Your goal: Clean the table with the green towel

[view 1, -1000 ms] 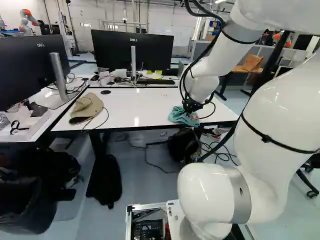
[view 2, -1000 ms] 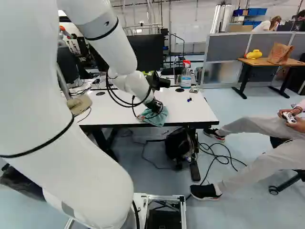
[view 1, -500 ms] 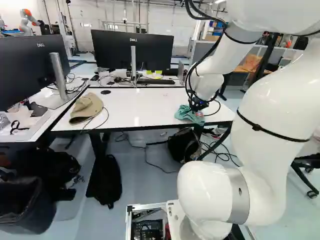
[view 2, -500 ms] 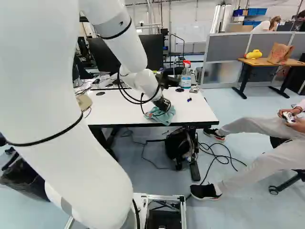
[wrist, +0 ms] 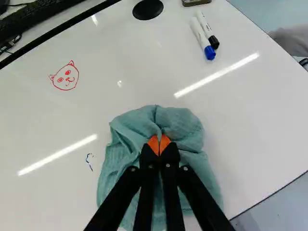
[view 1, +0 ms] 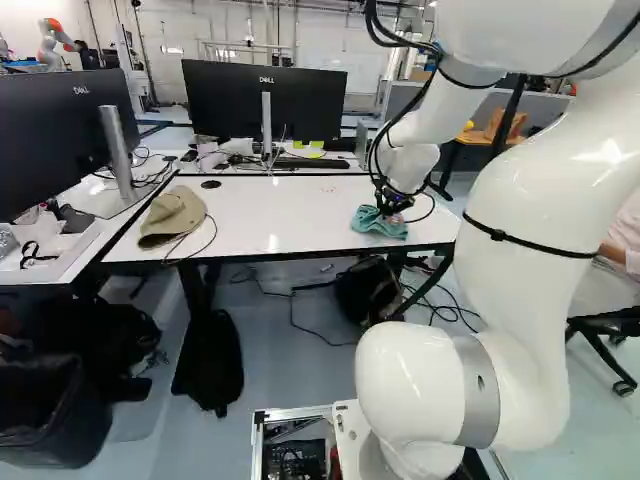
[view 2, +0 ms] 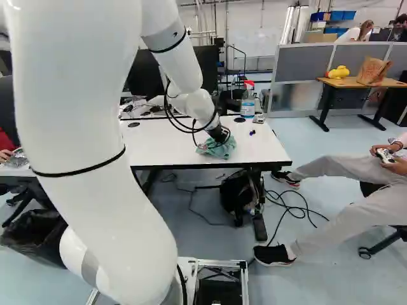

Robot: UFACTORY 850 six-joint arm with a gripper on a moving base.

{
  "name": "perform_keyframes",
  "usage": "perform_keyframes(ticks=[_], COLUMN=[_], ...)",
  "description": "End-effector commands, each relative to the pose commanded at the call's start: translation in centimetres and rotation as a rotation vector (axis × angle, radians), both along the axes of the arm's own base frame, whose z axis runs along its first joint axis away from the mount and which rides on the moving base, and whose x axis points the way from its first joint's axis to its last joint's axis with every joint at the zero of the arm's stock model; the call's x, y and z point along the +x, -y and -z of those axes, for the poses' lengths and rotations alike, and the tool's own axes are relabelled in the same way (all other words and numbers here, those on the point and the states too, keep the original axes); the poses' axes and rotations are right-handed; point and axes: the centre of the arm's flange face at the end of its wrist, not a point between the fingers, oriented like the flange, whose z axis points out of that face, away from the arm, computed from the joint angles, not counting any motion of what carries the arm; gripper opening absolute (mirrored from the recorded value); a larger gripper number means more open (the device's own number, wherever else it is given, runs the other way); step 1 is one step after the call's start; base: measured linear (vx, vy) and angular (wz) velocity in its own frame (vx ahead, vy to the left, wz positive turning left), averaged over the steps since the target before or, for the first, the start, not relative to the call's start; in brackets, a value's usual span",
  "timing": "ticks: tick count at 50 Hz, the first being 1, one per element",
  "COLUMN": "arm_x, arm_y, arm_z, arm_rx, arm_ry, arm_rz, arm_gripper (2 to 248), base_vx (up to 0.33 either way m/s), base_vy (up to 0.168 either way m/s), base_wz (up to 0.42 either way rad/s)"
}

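The gripper [view 1: 392, 208] reaches down onto the white table [view 1: 290, 215] near its front edge, seen in the left base view. In the wrist view the gripper [wrist: 159, 144] has its orange-padded fingers together, pinching a fold of the green towel [wrist: 180, 126]. Bunched and creased, the towel lies on the tabletop around and under the fingertips; its part beneath the fingers is hidden. A red cat-face drawing [wrist: 65, 78] is on the surface ahead of the gripper to one side, and a small blue squiggle [wrist: 89, 161] is beside the towel.
Two markers [wrist: 204, 38] and a black disc [wrist: 147, 8] lie beyond the towel. A spray bottle [view 2: 248, 100] stands at the table's far right; a cap [view 1: 173, 216] lies at its left. Monitors [view 1: 265, 100] stand behind. A person [view 2: 356, 184] sits right of the table.
The arm has carried the towel, still gripped, across the tabletop to the right and then slightly away from the base. The base has stayed put.
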Motion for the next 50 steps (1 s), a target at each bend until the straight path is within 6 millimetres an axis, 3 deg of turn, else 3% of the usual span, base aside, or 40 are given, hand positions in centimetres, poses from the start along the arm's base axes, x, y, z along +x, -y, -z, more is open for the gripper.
perform_keyframes(ticks=[28,50], arm_x=[4.5,6.7], arm_y=[-3.1,-6.5], arm_z=[0.1,0.2], arm_rx=[-0.003,-0.004], arm_ry=[0.015,0.023], arm_rz=[-0.079,-0.147], arm_gripper=[23,23], base_vx=[0.0,0.0], base_vy=[0.0,0.0], base_wz=[0.0,0.0])
